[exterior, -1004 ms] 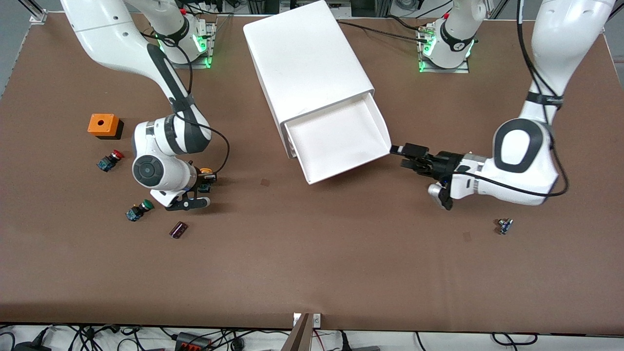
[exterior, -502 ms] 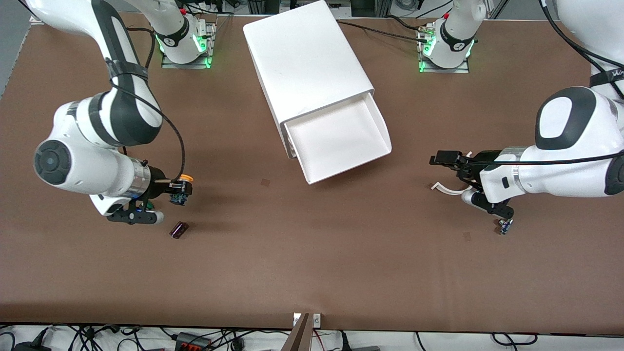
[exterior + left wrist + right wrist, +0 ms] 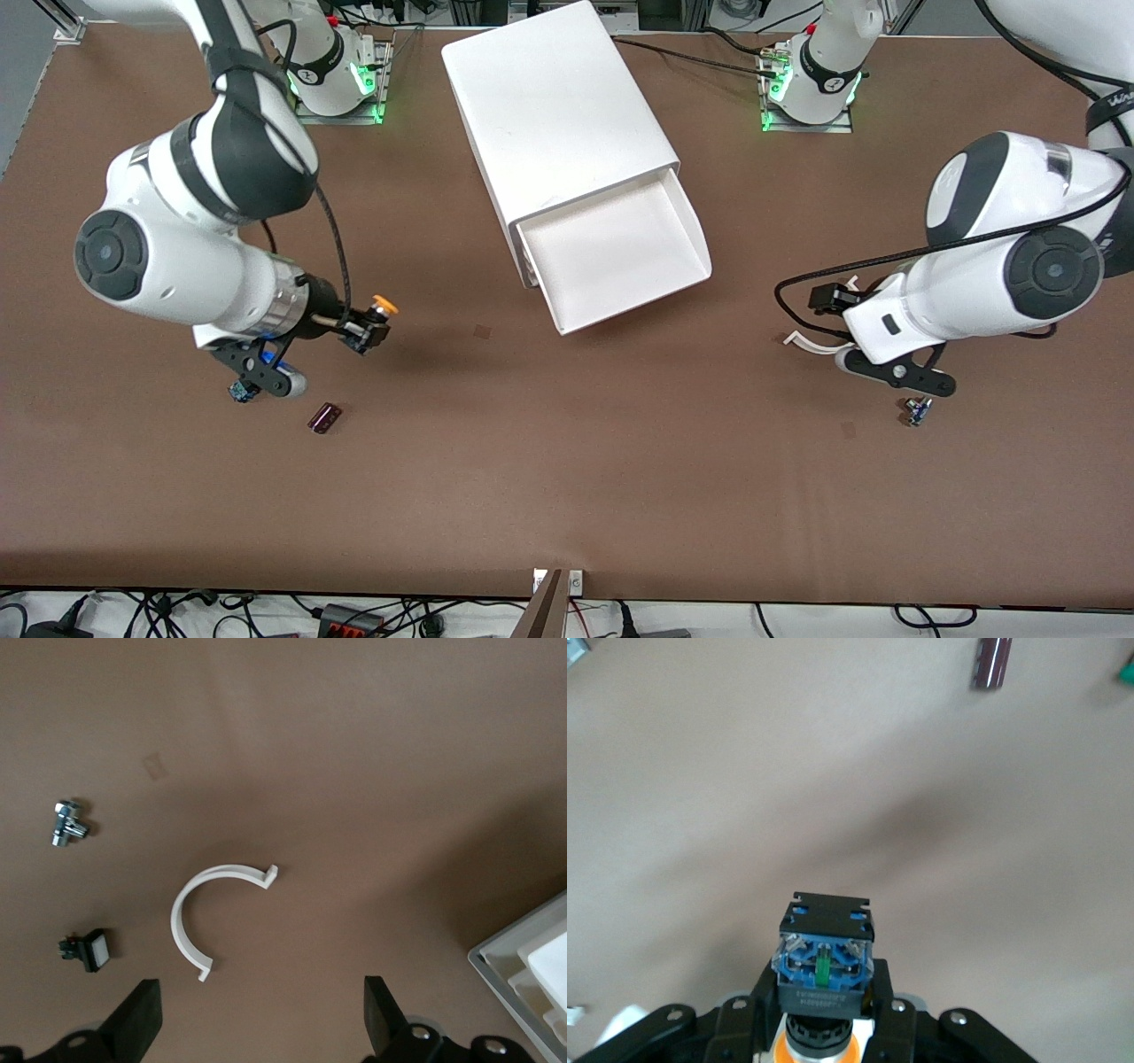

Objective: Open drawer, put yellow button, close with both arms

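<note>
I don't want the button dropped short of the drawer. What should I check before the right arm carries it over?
1. Right gripper shut on the yellow button: ok.
2. Button lifted above the table: ok.
3. Drawer pulled open: ok.
4. Drawer floor bare: ok.
5. Left gripper away from the drawer, open over the white curved clip: ok.
6. Button over the drawer: not ok.

Green-capped switch (image 3: 241, 390) — mostly hidden (under right arm) — cabinet's lower drawers unseen.
</note>
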Robot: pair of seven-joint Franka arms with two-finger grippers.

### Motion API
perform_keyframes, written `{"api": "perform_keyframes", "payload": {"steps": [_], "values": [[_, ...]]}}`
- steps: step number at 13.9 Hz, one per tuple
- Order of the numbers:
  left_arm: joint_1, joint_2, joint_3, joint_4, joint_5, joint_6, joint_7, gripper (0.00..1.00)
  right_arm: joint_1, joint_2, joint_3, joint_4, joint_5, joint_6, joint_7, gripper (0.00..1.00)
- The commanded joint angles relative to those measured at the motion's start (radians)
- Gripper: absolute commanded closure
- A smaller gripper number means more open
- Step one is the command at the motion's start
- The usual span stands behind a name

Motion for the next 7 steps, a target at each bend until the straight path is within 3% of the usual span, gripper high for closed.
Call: {"api": "perform_keyframes", "payload": {"steps": [1, 3, 5, 7], "values": [[0.010, 0.036, 0.008, 0.077, 0.016, 0.036, -0.008, 0.00, 0.032, 0.008, 0.018, 0.058, 0.048, -0.031, 0.193, 1.00], [0.012, 0.044, 0.011, 0.079, 0.022, 0.056, -0.017, 0.00, 0.083, 0.006, 0.020, 0.082, 0.065, -0.018, 0.365, 1.00], [0.025, 0.071, 0.021, 0.078, 0.019, 0.168, -0.017, 0.00, 0.142, 0.031, 0.020, 0.123, 0.065, 0.012, 0.523, 1.00], [0.027, 0.065, 0.021, 0.076, 0.015, 0.171, -0.031, 0.00, 0.201, 0.060, 0.018, 0.137, 0.065, 0.086, 0.655, 1.00]]}}
